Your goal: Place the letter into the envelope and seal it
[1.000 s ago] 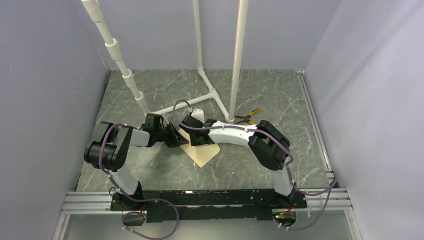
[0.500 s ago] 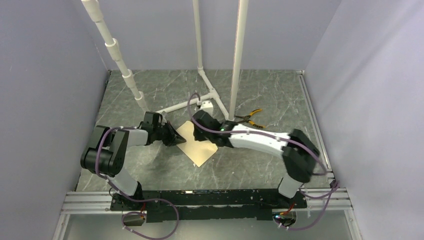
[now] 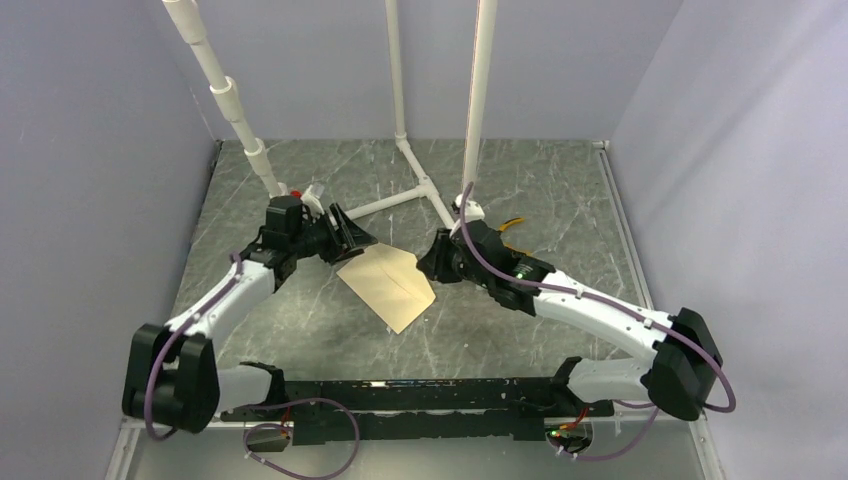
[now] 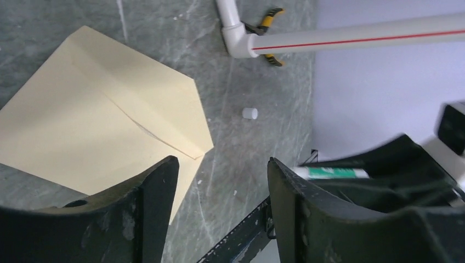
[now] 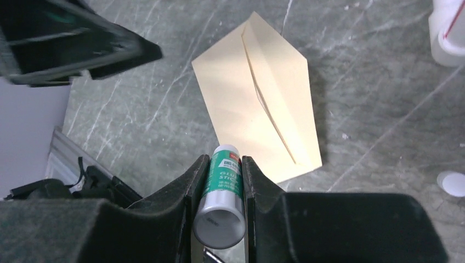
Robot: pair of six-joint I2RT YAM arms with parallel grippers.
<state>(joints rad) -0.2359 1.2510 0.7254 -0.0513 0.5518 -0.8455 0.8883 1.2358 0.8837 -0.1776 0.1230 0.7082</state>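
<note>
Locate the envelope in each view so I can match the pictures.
Top external: envelope near the middle of the picture.
Left wrist: envelope fills the upper left.
Right wrist: envelope at upper centre.
Shared landmark: white pipe frame, behind it in top external, top edge in left wrist, top right corner in right wrist.

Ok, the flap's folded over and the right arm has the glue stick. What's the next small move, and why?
Probably lower the left gripper onto the flap of the envelope and press it flat. Its jaws stand open and empty beside the envelope's corner, a thin shadowed gap shows along the flap's edge, and the right gripper is shut on the glue stick.
</note>
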